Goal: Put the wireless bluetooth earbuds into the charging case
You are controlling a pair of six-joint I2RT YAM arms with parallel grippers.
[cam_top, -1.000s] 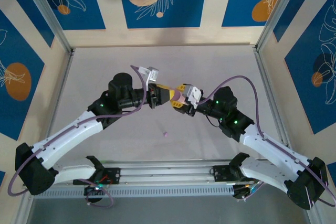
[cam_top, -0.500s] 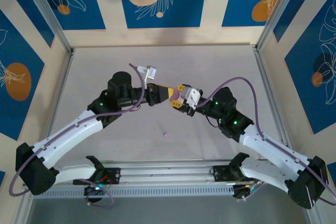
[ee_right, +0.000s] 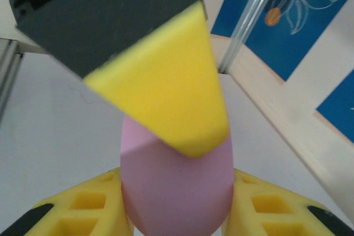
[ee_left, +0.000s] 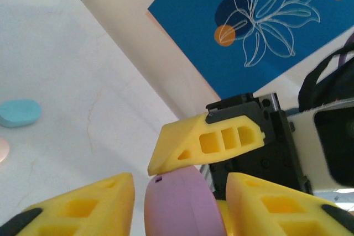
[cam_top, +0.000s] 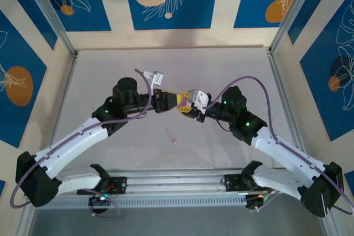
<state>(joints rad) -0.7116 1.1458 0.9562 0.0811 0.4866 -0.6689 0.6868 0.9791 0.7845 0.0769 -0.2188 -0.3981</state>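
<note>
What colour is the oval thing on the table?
The oval thing is light blue, clearest in the left wrist view.

Two robot arms: the left arm and right arm have glossy white shells, rounded black joints and black bases. A purple cable loops along each, and small green lights glow at the joints. The left gripper and right gripper carry yellow wedge-shaped fingers with rectangular cut-outs.

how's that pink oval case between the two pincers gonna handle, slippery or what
The pink case looks smooth and rounded, so it is probably slippery and may squirt from a pinch. It shows no dent between the fingers of the right pincer, so it is likely rigid. Set down, it would probably rock or roll.
</note>
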